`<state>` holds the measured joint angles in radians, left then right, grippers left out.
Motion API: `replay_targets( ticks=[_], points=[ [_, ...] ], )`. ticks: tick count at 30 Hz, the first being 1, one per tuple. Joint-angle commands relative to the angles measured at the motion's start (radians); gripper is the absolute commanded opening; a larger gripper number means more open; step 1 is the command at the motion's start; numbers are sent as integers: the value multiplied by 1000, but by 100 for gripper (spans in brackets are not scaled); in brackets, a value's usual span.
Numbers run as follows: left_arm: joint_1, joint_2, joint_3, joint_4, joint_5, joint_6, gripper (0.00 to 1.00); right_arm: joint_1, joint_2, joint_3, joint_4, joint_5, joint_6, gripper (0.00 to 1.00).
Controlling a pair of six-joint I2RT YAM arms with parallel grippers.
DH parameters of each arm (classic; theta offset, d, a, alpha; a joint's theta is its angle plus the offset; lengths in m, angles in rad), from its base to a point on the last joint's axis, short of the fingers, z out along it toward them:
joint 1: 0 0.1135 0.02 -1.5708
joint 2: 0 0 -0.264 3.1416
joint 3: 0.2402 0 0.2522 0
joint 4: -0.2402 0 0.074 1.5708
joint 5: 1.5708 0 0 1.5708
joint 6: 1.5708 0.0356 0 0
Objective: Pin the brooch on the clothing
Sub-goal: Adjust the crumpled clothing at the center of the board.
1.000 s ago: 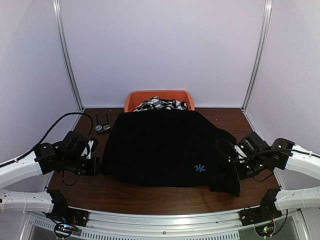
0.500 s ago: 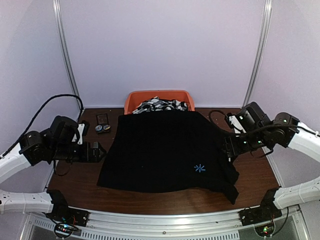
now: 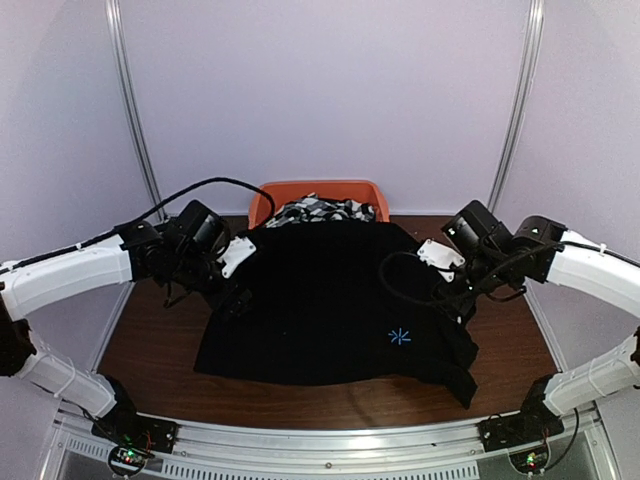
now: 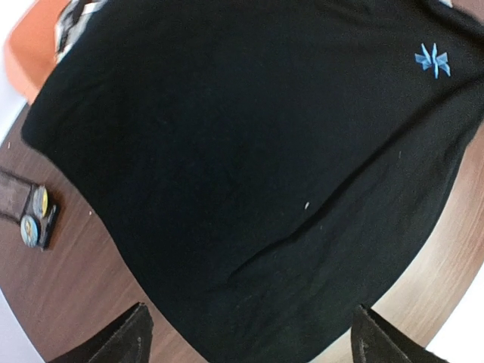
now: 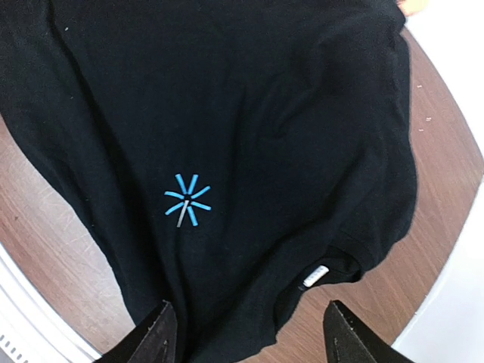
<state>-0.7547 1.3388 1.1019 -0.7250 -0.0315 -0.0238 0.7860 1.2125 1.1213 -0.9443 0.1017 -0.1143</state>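
Black shirt [image 3: 320, 300] spread flat on brown table [image 3: 160, 340]. Left gripper [image 4: 249, 333] and right gripper [image 5: 246, 333] above it, jaws parted, empty.

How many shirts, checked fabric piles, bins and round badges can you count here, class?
Black shirt: 1
Checked fabric pile: 1
Orange bin: 1
Round badges: 2
Total: 5

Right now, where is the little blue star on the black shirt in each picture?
Top external: the blue star is on the lower right of the black shirt.
Left wrist: the star is near the upper right corner.
Right wrist: the star is a little left of the middle.
Shared landmark: the brown table showing around the shirt's edge.
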Motion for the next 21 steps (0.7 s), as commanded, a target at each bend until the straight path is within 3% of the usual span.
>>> replay_targets(
  ticks=[1,6,15,21],
  points=[
    [-5,-5,-116,114,24,257,89,5,66,-45,35,-96,-71,66],
    [-5,63,-165,169,-41,313,88,6,115,-73,69,-83,-57,65],
    [-5,291,-140,174,-45,326,71,7,140,-109,102,-63,-36,65],
    [-5,238,-172,186,27,334,71,7,130,-126,125,-82,-32,65]
  ],
)
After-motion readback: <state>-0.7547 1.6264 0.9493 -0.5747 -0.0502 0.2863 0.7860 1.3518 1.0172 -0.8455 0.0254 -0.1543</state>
